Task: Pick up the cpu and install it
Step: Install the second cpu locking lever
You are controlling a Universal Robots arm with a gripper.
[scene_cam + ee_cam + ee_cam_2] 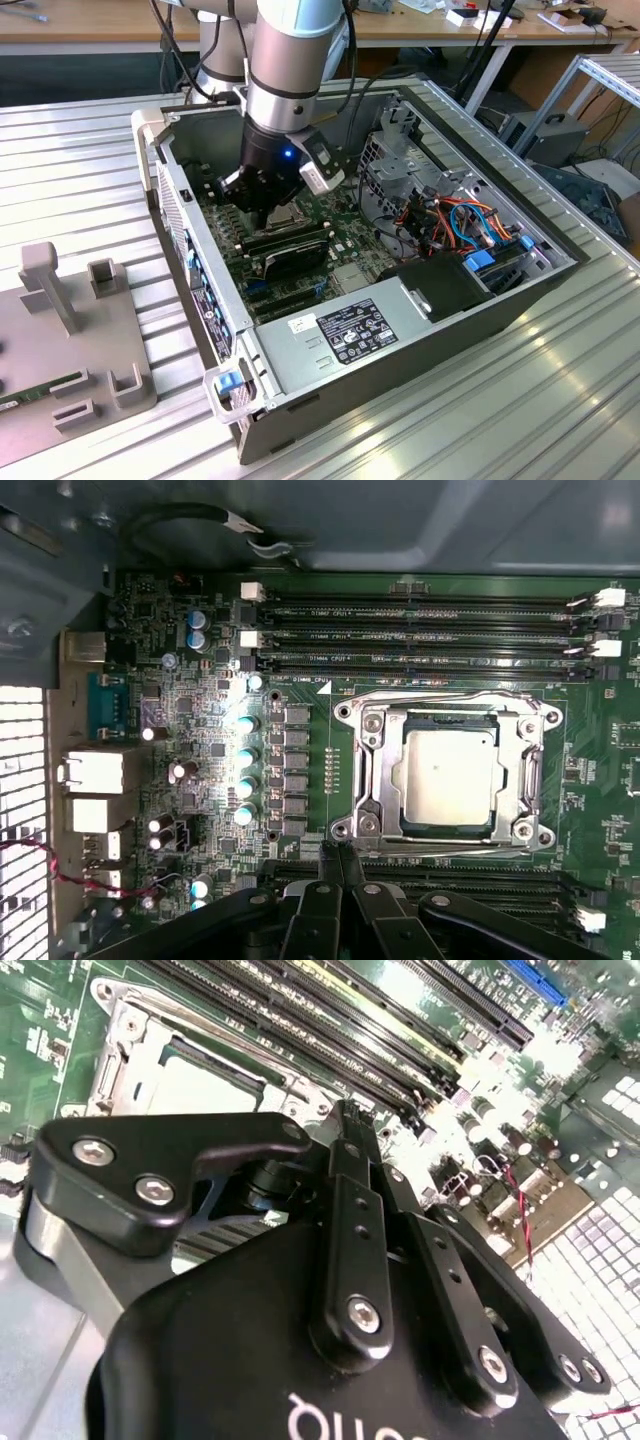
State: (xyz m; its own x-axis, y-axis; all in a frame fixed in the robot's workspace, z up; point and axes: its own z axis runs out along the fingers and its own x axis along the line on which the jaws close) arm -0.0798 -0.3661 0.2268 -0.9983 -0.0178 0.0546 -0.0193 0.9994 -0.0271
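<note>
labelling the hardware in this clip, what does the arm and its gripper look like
A silver-grey tubular arm with a pale blue joint cap ends in a matte black gripper. Black linkage bars carry silver screws, and a small blue light glows on the wrist.

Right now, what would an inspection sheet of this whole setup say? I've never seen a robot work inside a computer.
Surface: ribbed metal table carrying an open computer case.
Job's things: the cpu lies in its socket on the motherboard, inside the shiny metal frame.
Clutter: grey fixture block on the table at the exterior view's left.
Claw: the claw is shut and empty, fingertips pressed together, beside the socket near the memory slots.
Cables: orange and blue wires bundled inside the case; a black cable runs along the arm.
Surroundings: wooden workbench behind.
</note>
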